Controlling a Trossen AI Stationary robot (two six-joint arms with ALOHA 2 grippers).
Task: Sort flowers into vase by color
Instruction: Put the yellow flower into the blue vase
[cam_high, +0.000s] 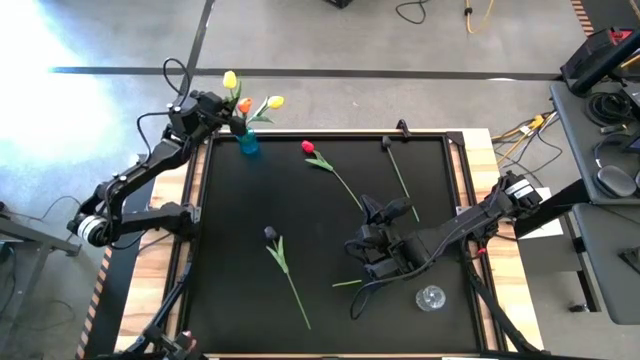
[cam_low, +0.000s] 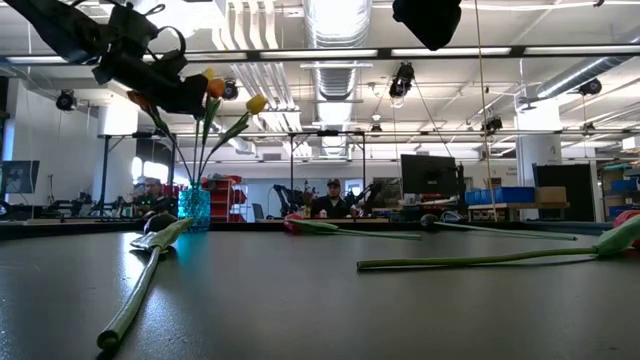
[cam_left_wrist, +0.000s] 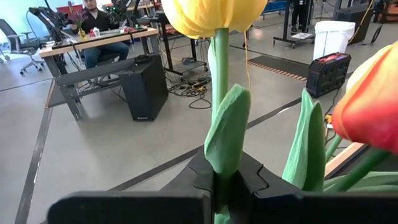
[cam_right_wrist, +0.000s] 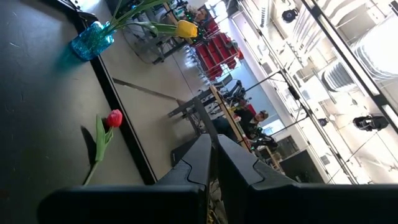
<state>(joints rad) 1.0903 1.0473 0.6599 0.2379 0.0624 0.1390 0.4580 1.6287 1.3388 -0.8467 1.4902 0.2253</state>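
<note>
Black table (cam_high: 230, 220): blue vase (cam_high: 247, 142) at far left corner. Left gripper (cam_high: 235, 118) is clamped on a yellow tulip (cam_high: 230, 79) stem above it. Right gripper (cam_high: 372, 213), mid-table, is closed, empty.

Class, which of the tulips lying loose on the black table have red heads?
The red tulip near the blue vase and the one partly hidden under the right arm; the other loose tulips have dark heads.

The yellow tulip (cam_left_wrist: 211, 15) head is cut off by the left wrist view's edge.
</note>
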